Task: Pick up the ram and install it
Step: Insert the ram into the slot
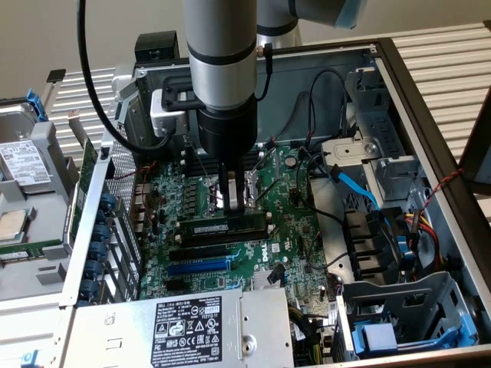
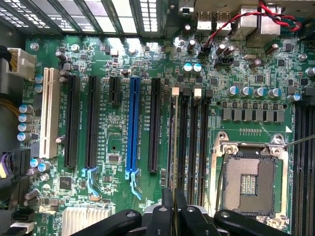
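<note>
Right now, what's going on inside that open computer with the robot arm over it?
A robot arm hangs down into an open computer case, over the motherboard. Its claw is shut low over the ram, a green stick standing on edge among the black memory slots beside the empty processor socket. The claw appears to pinch the stick's top edge. Whether the stick is fully pressed home cannot be told.

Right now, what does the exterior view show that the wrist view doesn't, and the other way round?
The exterior view gives the grey robot arm, the silver labelled power-supply box and the thin green ram stick under the gripper. The wrist view gives the long white plastic slot. Both share the green motherboard, its long blue expansion slot and the shut gripper.
</note>
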`<state>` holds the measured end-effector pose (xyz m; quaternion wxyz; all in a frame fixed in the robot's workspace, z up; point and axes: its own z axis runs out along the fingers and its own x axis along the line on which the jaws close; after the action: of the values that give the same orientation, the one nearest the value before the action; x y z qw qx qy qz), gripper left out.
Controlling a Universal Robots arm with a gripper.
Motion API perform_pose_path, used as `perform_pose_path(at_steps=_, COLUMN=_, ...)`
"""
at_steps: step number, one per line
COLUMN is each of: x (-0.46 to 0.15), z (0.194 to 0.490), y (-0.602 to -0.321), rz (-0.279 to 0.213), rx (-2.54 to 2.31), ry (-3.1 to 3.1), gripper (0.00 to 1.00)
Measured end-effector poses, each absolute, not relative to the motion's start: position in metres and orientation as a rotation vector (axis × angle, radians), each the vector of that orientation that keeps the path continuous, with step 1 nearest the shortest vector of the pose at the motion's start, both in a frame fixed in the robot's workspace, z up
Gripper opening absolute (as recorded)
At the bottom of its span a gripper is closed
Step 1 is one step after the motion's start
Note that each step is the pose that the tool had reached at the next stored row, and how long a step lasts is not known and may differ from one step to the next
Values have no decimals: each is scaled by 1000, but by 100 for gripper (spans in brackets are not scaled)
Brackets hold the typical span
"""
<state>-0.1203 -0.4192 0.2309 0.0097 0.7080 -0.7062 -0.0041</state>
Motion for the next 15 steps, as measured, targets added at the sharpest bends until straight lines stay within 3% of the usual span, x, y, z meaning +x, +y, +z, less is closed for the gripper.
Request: perform_pose_path(at_steps=15, x=-121, z=228, y=-419, rz=-9, rx=2212, ry=-2207, gripper=13)
